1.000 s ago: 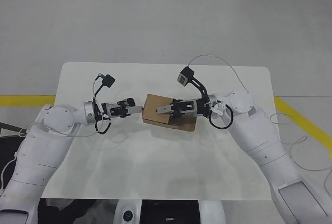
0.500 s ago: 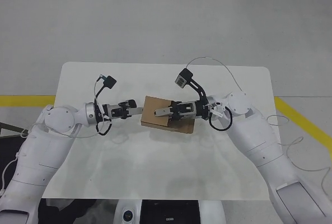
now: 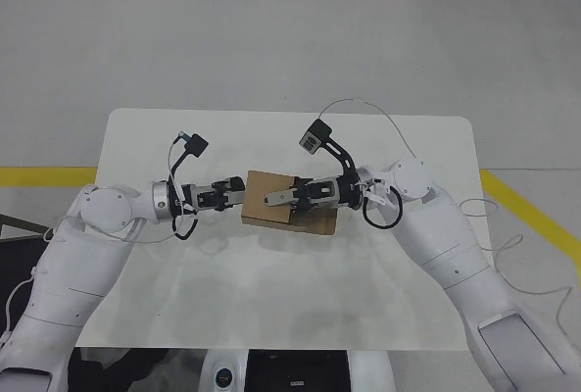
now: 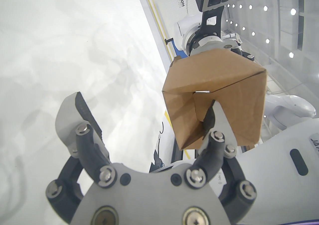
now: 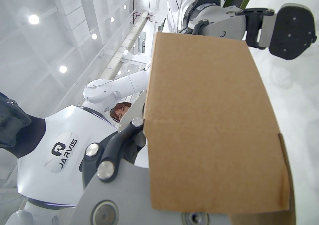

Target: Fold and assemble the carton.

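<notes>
The right claw [image 3: 282,196] is pinching the brown carton [image 3: 266,180] by its upper panel, with one finger lying along the top. It is holding the carton above the middle of the white tabletop [image 3: 290,294]. The carton is lifted clear of the surface. The left claw [image 4: 145,106] is sitting at the carton's open end, its fingers [image 4: 219,121] spread. One finger is tucked inside the open end, and the other is hanging free beside the carton.

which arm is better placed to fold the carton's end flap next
Left, probably. The left gripper is open at the carton's unfolded end, one finger tucked inside. The right gripper grips the carton from the other side, so releasing would likely drop it.
</notes>
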### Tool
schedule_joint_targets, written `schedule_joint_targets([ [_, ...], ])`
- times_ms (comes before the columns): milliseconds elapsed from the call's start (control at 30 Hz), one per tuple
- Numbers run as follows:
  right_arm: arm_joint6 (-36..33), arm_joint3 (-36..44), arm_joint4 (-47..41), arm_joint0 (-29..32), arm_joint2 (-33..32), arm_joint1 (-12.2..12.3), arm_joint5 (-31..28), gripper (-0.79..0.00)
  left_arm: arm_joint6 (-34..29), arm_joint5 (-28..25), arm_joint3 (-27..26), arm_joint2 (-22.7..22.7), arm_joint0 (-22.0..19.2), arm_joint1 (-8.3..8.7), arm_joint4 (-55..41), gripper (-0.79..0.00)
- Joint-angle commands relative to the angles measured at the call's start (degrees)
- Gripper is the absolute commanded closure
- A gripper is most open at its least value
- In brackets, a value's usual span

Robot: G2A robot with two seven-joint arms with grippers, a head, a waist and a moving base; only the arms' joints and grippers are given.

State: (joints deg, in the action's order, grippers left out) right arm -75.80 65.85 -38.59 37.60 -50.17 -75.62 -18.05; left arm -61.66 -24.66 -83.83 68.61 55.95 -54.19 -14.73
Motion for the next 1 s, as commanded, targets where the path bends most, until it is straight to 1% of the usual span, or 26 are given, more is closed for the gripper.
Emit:
schedule_joint_targets([
  [0,0.0,-0.2,-0.1,-0.1,0.0,-0.1,-0.1,0.000,-0.1,0.1,0.0,0.0,0.0,-0.01,-0.3,-0.785],
  [600,-1.0,-1.0,0.0,-0.3,-0.5,-0.6,-0.1,0.000,-0.7,0.0,-0.2,-1.0,-0.6,-0.28,-1.3,-0.785],
  [767,-1.5,-1.3,-0.2,0.0,-1.2,-0.6,-0.4,0.000,-1.0,0.2,0.9,-1.0,-0.7,-0.39,-3.5,-0.785],
  [967,-5.3,-1.0,-1.2,0.4,-2.3,-0.3,-2.1,0.000,-1.4,-0.6,2.6,-0.6,-0.8,-0.50,-6.3,-0.785],
])
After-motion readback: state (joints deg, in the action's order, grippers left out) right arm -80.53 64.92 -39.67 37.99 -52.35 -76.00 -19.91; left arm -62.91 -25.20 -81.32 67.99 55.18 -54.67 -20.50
